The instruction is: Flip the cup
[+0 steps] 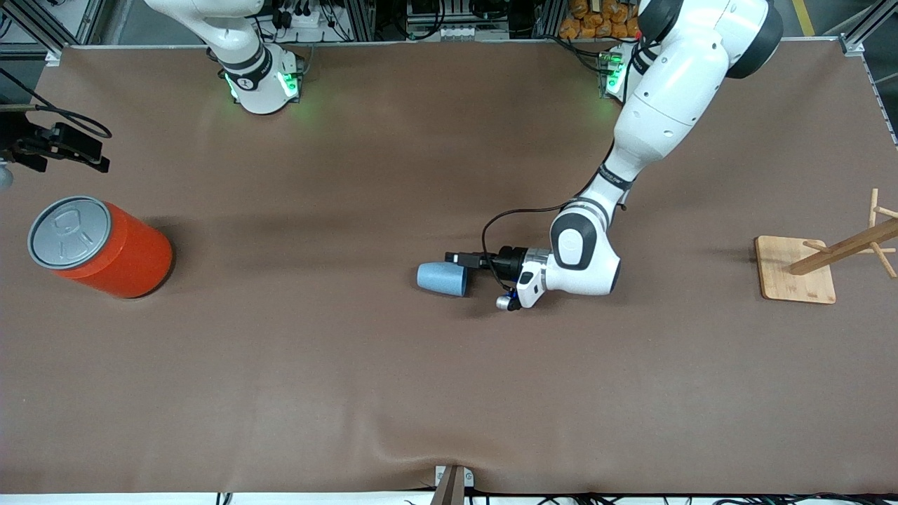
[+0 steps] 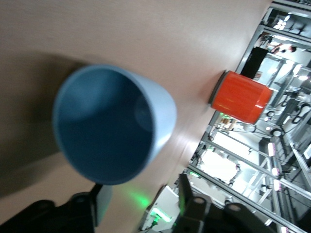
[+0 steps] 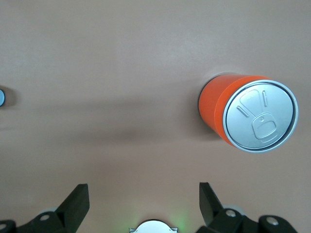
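Front view: left gripper (image 1: 457,261) at the lying cup's (image 1: 442,278) mouth

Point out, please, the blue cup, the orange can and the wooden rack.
blue cup (image 1: 442,278), front view, its outer side wall.
orange can (image 1: 130,257), front view, its orange side wall.
wooden rack (image 1: 782,270), front view, its flat base board.

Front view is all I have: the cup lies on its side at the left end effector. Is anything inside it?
Observer: No. The left end effector is at the mouth of the cup, and its wrist view looks straight in: empty, darker blue inside.
Operator: And the right end effector? I can't judge its fingers.
Observer: The right end effector waits open above the table, with the orange can upright nearby, its grey lid on.
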Robot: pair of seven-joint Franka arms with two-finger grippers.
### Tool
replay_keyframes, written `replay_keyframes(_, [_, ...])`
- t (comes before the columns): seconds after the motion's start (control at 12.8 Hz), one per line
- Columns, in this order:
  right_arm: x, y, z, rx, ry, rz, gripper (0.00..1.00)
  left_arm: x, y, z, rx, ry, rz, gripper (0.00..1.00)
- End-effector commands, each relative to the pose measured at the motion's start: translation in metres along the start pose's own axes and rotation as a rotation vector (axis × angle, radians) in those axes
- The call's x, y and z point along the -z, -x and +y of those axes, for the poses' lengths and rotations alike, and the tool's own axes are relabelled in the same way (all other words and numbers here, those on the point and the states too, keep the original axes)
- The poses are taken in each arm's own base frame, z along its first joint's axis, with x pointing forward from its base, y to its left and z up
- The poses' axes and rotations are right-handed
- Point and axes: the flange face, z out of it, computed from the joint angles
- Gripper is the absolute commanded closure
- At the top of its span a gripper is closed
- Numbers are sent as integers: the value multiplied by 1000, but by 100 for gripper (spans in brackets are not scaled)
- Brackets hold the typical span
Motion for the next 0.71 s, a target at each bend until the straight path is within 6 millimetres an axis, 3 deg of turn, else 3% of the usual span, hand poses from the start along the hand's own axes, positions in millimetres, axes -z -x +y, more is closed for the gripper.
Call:
replay_keyframes(0.0, [4,4,0,0,-14,6,0,-15,-5,10,-16,20,31,51])
replay_keyframes(0.08, [4,4,1,-1,-16,4,0,-16,-7,7,-13,17,34,54])
replay_keyframes(0.31, [3,4,-9,5,-51,3,0,-12,-9,7,-28,10,36,50])
replay_keyframes(0.63, [3,5,-9,-1,-82,-1,0,25,-22,6,-36,-2,70,49])
